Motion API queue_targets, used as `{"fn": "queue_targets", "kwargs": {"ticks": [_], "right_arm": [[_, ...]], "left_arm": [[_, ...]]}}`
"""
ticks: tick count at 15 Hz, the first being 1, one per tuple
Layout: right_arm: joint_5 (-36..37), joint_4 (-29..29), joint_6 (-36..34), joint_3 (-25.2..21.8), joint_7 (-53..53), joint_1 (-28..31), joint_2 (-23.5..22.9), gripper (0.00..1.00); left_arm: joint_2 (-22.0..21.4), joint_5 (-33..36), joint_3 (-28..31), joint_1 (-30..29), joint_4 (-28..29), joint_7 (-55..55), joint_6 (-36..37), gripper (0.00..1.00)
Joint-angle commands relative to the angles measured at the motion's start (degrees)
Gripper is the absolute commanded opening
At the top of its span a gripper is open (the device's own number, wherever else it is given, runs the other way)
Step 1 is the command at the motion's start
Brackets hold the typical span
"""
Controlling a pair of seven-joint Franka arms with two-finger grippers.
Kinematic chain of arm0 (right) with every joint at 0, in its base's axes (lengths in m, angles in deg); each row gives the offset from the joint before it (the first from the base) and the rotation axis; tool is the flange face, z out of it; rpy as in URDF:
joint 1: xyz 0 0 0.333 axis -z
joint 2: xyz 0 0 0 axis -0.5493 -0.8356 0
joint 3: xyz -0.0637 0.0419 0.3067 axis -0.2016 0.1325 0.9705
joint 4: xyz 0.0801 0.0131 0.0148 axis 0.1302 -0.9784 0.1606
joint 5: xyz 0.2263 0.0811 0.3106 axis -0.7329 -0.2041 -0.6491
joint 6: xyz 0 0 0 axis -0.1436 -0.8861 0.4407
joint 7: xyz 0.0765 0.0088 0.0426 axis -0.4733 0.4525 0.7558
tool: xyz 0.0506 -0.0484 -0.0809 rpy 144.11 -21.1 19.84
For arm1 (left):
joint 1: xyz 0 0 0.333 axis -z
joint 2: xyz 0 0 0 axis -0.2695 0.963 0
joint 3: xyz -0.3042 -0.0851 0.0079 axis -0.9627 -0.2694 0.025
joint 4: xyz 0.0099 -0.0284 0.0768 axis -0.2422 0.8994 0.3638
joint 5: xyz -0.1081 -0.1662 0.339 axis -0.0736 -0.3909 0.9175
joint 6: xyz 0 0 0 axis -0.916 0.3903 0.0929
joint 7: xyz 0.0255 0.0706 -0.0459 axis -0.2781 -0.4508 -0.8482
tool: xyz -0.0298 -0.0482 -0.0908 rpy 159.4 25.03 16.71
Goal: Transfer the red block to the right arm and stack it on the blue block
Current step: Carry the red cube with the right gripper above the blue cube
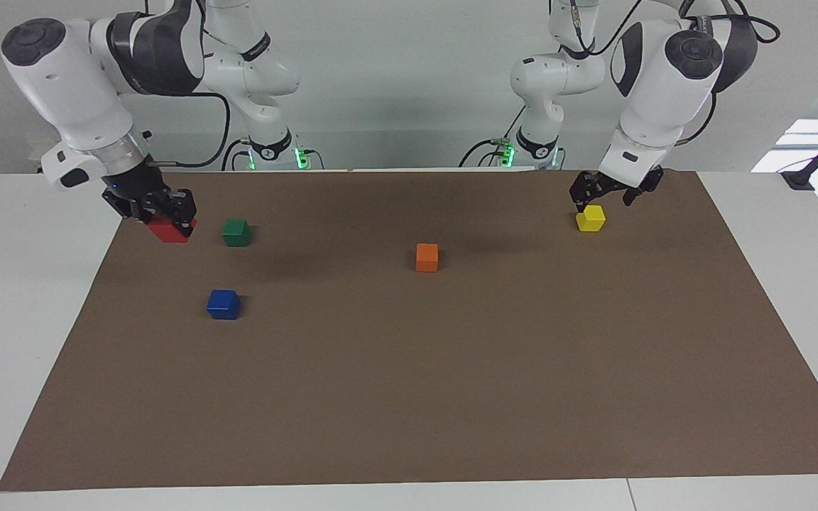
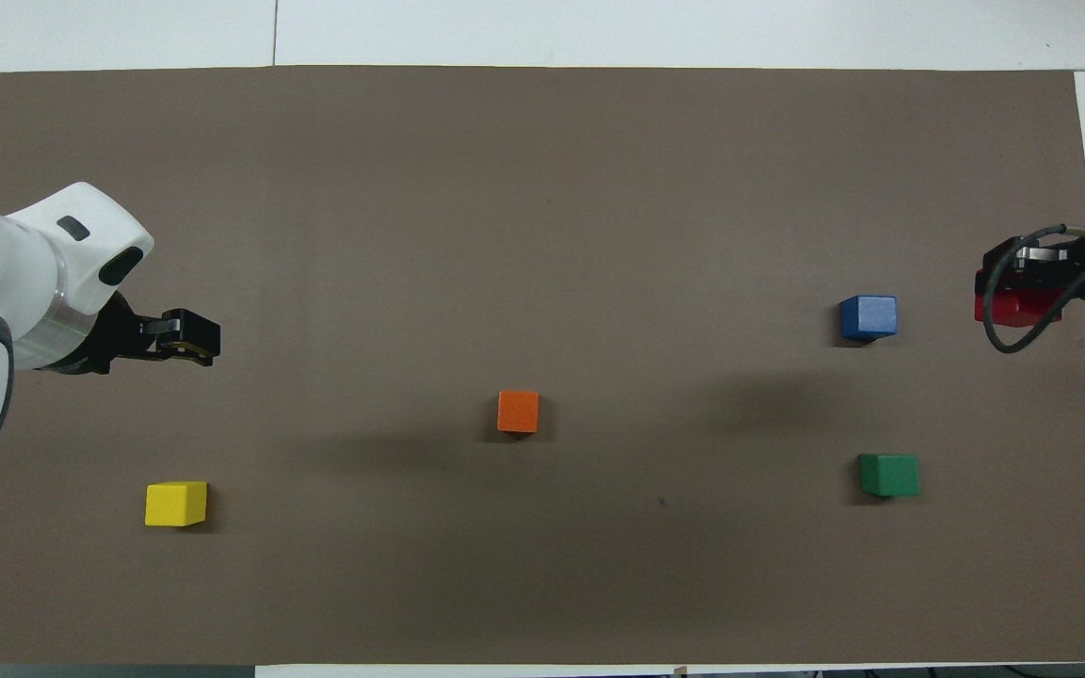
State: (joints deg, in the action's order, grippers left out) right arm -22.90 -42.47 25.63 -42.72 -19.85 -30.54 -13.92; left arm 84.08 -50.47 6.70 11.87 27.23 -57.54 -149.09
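My right gripper points down and is shut on the red block, holding it high above the brown mat near the mat's edge at the right arm's end. In the overhead view the red block shows under the right gripper, apart from the blue block. The blue block sits alone on the mat, farther from the robots than the green block. My left gripper is open and empty, hovering high up, off to one side of the yellow block. It also shows in the overhead view.
A green block sits on the mat near the held red block. An orange block sits mid-mat. The brown mat covers most of the white table. In the overhead view the green block, orange block and yellow block show.
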Motion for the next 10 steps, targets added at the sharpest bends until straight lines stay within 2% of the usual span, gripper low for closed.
{"fn": "queue_targets", "kwargs": {"ticks": [1,2,3,6,10], "right_arm": [[2.68,-2.02,2.53,0.62,-2.06,-0.75,-1.87,0.00],[2.85,-2.02,2.53,0.53,-2.32,-0.67,-2.58,0.00],[3.11,-2.89,2.61,0.62,-2.67,-0.67,-3.11,0.00],[4.08,-4.83,7.17,0.62,-2.94,-0.14,-5.04,0.00],[5.49,-5.10,10.43,0.53,-3.64,0.04,-8.29,0.00]], "left_arm": [[2.79,-0.77,1.02,1.48,-1.84,4.54,0.07,1.00],[4.65,-0.68,1.02,1.83,-3.51,4.55,1.38,1.00],[4.49,-0.77,1.02,1.83,-3.70,4.72,2.09,1.00],[0.72,-0.86,1.11,1.31,-0.12,4.99,1.75,1.00],[-0.08,-0.86,1.20,1.57,1.57,4.72,-0.62,1.00]]}}
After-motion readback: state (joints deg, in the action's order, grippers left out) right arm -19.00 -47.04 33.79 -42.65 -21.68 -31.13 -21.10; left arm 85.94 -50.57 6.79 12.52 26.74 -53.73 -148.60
